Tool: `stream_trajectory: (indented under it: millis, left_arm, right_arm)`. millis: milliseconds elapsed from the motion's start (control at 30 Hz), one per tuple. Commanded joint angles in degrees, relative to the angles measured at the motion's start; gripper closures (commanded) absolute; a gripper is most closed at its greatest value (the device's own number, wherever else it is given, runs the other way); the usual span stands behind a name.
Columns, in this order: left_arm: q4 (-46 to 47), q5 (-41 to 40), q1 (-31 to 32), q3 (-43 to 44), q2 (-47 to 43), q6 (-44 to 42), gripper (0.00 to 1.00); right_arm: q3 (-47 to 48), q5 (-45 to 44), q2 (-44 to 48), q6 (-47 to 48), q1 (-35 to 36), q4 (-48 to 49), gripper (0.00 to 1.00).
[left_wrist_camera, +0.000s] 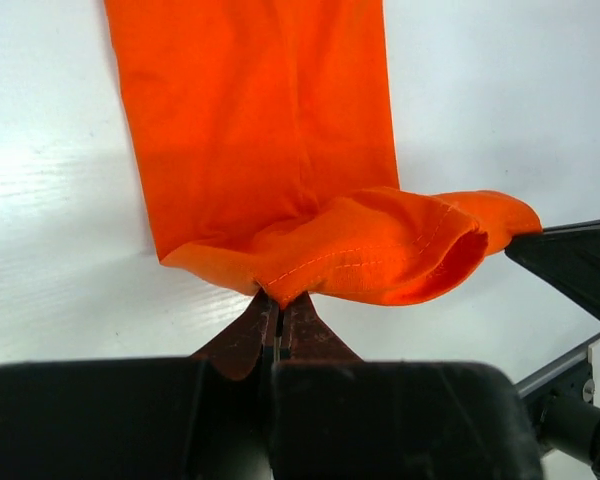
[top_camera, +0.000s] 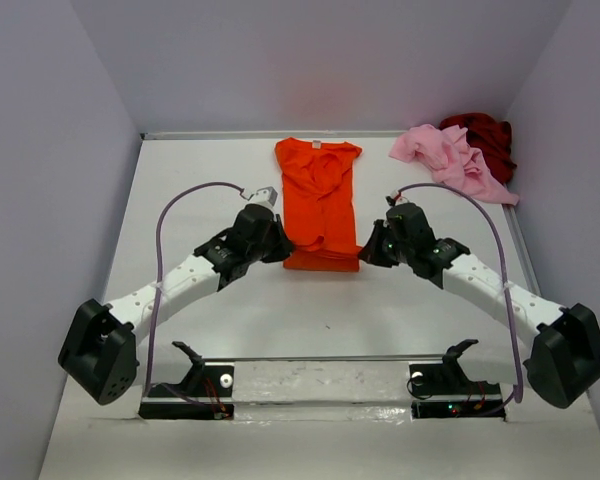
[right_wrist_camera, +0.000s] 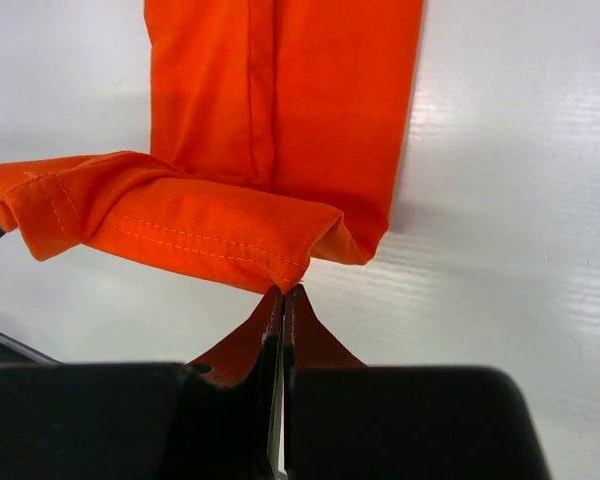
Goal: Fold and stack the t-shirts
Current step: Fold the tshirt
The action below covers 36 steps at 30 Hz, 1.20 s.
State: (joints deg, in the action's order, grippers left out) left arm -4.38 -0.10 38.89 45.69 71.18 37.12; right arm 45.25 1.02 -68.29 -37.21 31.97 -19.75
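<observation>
**Hem pinched at both corners**

Left gripper (left_wrist_camera: 278,300) and right gripper (right_wrist_camera: 282,292) each clamp a near hem corner of the orange t-shirt (top_camera: 318,195), at twelve o'clock. Pink t-shirt (top_camera: 450,160) and dark red t-shirt (top_camera: 485,135) lie bunched at two o'clock.

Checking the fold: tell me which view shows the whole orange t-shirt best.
Top external: the orange t-shirt lies there whole, collar to hem. The wrist views show only its near end, hem corners pinched in the left fingers and right fingers.
</observation>
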Motion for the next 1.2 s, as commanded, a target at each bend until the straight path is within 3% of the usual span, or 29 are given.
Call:
stream_trajectory:
  millis: [0,433,800,1167]
  left_arm:
    - [-2.2,-0.9,-2.8,4.1,0.8,-5.4,1.00]
    - [1.3,2.0,-6.5,8.4,9.4,-7.6,1.00]
    - [3.0,3.4,-8.8,19.2,21.3,-8.5,1.00]
    - [3.7,5.6,-11.0,29.4,33.3,-10.6,1.00]
  right_arm:
    - [4.8,-4.6,-2.2,2.5,0.0,1.9,1.00]
    - [16.3,-10.8,-15.9,5.7,0.0,4.0,1.00]
    - [28.3,-12.7,-27.1,6.0,-1.6,4.4,1.00]
    - [34.3,-13.5,-35.6,6.2,-2.7,4.9,1.00]
